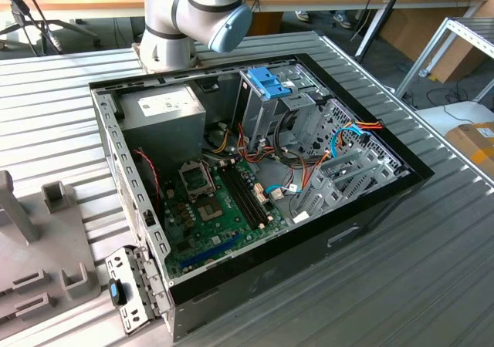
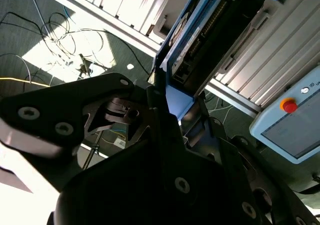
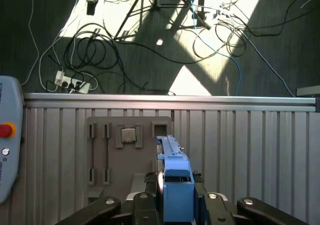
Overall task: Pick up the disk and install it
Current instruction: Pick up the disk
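Claw (image 3: 176, 181) status: clamped narrow on the disk (image 3: 177, 197). In the first wrist view its black fingers (image 3: 204, 185) press both sides of the blue end tab. In the second wrist view the claw (image 2: 172, 102) grips the same blue end, and the disk (image 2: 220, 30) runs away from it, a dark body inside blue rails.

We find the disk held over the ribbed metal table (image 3: 260, 150), pointing toward the table's edge that borders the cable-strewn floor (image 3: 100, 50). Its far end lies over a grey fixture plate (image 3: 102, 150) set against that edge. We cannot tell whether it touches the plate. A square chip (image 3: 129, 135) sits in a pocket of the plate, just beside the disk's far end. A pendant with a red button (image 3: 5, 130) lies at the same edge.

In the exterior view the open computer case (image 1: 363, 224) stands mid-table with its motherboard (image 1: 216, 200) exposed. A grey metal cage (image 1: 266, 112) with a blue latch (image 1: 270, 81) stands in the case's far corner near the arm's base (image 1: 166, 31).
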Tool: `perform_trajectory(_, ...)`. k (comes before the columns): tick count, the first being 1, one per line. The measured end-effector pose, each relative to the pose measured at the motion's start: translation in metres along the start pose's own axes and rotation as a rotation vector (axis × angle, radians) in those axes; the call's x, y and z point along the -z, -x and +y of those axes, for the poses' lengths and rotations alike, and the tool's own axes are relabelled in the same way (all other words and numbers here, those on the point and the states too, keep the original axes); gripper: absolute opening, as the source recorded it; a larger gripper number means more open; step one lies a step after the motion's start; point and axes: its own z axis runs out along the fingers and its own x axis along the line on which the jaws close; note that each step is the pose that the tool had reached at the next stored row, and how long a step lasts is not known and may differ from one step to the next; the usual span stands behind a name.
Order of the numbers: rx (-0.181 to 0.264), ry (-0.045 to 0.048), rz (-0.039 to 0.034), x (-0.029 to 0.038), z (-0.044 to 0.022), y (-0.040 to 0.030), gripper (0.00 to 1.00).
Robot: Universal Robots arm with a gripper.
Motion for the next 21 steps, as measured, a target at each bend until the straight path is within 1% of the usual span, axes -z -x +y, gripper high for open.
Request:
perform_trajectory(2,0.0,0.0,0.0,0.0003,-0.0062,-0.0001,0.37)
perform_trajectory(4,0.0,0.0001,0.0,0.0004,-0.0096,-0.0001,0.37)
perform_trajectory(5,0.0,0.0,0.0,0.0005,-0.0137,-0.0002,0.37)
perform_trajectory(7,0.0,0.0,0.0,0.0007,-0.0196,-0.0002,0.37)
perform_trajectory(8,0.0,0.0001,0.0,0.0009,-0.0239,-0.0003,0.37)
perform_trajectory(10,0.0,0.0001,0.0,0.0011,-0.0303,-0.0004,0.37)
perform_trajectory(11,0.0,0.0001,0.0,0.0014,-0.0364,-0.0004,0.37)
perform_trajectory(15,0.0,0.0001,0.0,0.0019,-0.0498,-0.0005,0.37)
perform_trajectory(16,0.0,0.0,0.0,0.002,-0.0557,-0.0006,0.37)
perform_trajectory(20,0.0,0.0,0.0,0.0025,-0.0682,-0.0006,0.37)
perform_trajectory(21,0.0,0.0,0.0,0.0026,-0.0724,-0.0007,0.37)
